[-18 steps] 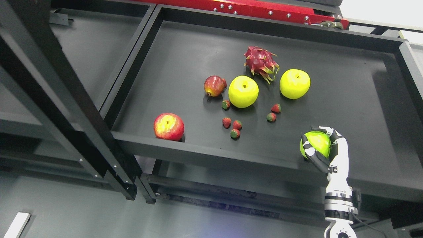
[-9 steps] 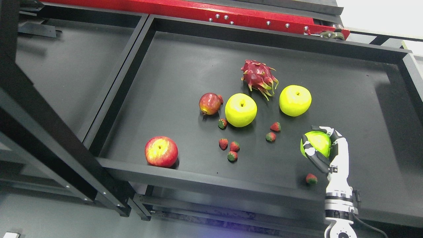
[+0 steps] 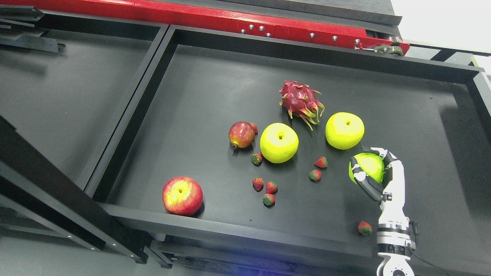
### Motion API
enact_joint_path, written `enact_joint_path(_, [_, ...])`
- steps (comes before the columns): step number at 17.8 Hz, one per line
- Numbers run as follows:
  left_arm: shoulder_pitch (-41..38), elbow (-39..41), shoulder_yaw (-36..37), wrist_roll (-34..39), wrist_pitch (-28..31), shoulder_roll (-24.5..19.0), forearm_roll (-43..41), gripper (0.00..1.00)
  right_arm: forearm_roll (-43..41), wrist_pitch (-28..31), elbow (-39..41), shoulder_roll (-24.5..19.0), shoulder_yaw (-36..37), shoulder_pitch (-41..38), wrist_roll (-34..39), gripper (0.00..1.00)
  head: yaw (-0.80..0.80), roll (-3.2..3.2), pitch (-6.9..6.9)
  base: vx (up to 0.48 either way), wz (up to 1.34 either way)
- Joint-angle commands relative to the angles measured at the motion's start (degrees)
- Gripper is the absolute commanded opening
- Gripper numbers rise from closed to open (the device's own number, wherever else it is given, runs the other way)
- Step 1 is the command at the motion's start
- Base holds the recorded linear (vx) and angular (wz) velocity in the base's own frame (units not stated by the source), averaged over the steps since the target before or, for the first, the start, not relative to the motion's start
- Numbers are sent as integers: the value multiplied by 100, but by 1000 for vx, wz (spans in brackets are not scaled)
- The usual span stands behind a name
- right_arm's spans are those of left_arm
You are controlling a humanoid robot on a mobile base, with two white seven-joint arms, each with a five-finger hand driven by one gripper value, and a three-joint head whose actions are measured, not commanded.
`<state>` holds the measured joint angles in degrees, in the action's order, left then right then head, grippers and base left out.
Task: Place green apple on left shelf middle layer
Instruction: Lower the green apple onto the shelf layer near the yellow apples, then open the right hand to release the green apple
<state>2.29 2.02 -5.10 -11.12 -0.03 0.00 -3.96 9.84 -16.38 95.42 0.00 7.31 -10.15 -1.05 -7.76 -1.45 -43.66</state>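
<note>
Green apple (image 3: 369,167) is gripped by the curled fingers (image 3: 362,180) of the right hand (image 3: 378,174), held above the right tray (image 3: 238,230); the left shelf (image 3: 57,96) lies far to its left.

Whole view tilted upward, a lone strawberry (image 3: 364,228) now uncovered just beside the right wrist

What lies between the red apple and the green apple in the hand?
In the head view, strawberries lie between the red apple and the green apple: a cluster of three, then two nearer the right hand.
</note>
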Motion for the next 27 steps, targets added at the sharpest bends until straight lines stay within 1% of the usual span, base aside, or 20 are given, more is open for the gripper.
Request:
enact_joint_path(1, [8,0,0,5,-6,-100,0,100,0,12,2,100,8,-4,-1,0,0,0,0,72,0])
enact_joint_path(9, [8,0,0,5,-14,-100,0,100,0,64,2,100,25,5,8,0,0,0,0,46,0])
enact_joint_path(11, [8,0,0,5,-6,-100,0,100,0,91,2,100,25,5,8,3,0,0,0,15,3])
enact_joint_path(12, [-1,0,0,5,-14,-100,0,100,0,143,2,100,25,5,8,13,0,0,0,4,-11])
enact_joint_path(13, [-1,0,0,5,-6,-100,0,100,0,170,2,100,25,5,-1,41,0,0,0,4,-11])
enact_joint_path(14, [-1,0,0,5,-6,-100,0,100,-9,213,2,100,25,13,-1,96,0,0,0,0,12])
enact_joint_path(15, [-1,0,0,5,-14,-100,0,100,-9,196,2,100,-1,22,-1,100,0,0,0,0,0])
enact_joint_path(27, [8,0,0,5,-14,-100,0,100,-9,231,-6,100,-19,40,8,100,0,0,0,0,0])
